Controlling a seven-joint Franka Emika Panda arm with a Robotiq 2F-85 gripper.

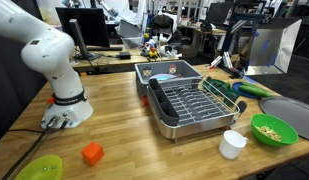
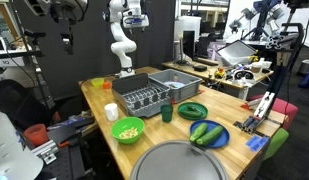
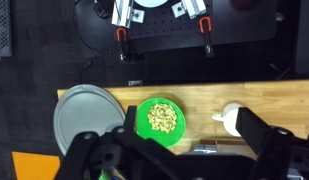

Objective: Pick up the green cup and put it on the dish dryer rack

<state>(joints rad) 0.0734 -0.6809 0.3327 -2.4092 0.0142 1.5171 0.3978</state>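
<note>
The green cup (image 2: 167, 113) stands upright on the wooden table, beside the near corner of the dish dryer rack (image 2: 144, 98). The rack also shows in an exterior view (image 1: 184, 100), where I cannot make out the cup. The cup is out of the wrist view. My gripper (image 3: 194, 140) hangs high above the table edge. It is open and empty, with its dark fingers spread wide. Between and beside the fingers I see the lime-green bowl (image 3: 161, 118) and the white cup (image 3: 230, 118) far below.
A grey tub (image 1: 169, 72) stands behind the rack. The white cup (image 1: 232, 144) and the lime bowl of food (image 1: 274, 130) sit in front of it. A grey round plate (image 2: 179, 160), a green plate (image 2: 192, 109) and a blue plate with vegetables (image 2: 206, 134) lie nearby. An orange block (image 1: 92, 153) lies by the robot base.
</note>
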